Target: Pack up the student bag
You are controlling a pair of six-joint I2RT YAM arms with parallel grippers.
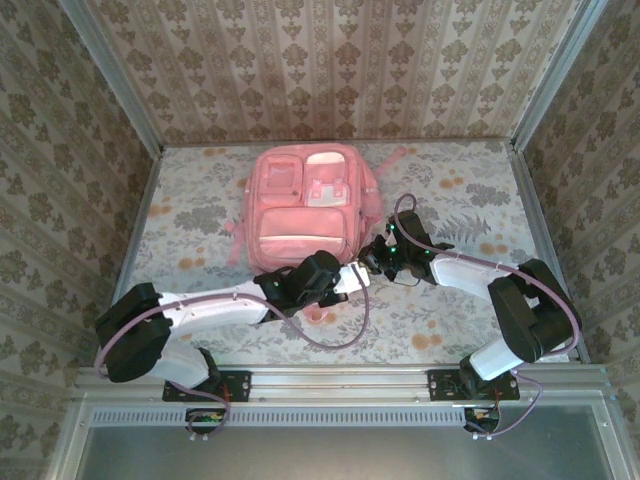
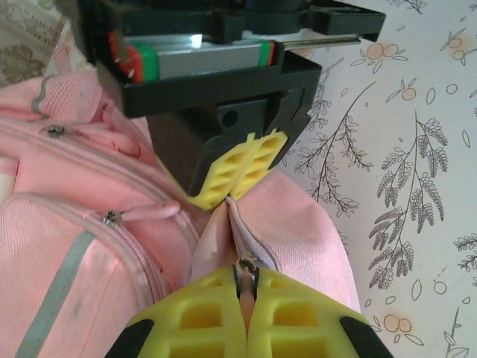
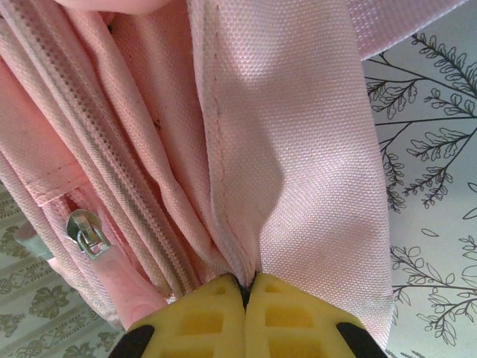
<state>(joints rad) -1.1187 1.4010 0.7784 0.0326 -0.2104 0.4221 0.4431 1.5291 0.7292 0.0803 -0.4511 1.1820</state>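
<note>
Pink fabric student bag (image 1: 305,205) lies flat on the floral tabletop (image 1: 200,210), long axis running away from the arms. At its near right corner, the left end effector (image 2: 247,309) pinches the zipper pull (image 2: 244,271); the right end effector (image 3: 247,294) clamps fabric just beyond it.

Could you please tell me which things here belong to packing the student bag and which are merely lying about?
Belongs to the job: student bag; left fingers, shut on its zip pull; right fingers, shut on its fabric.
Background only: floral table cover; wallpapered walls.
</note>
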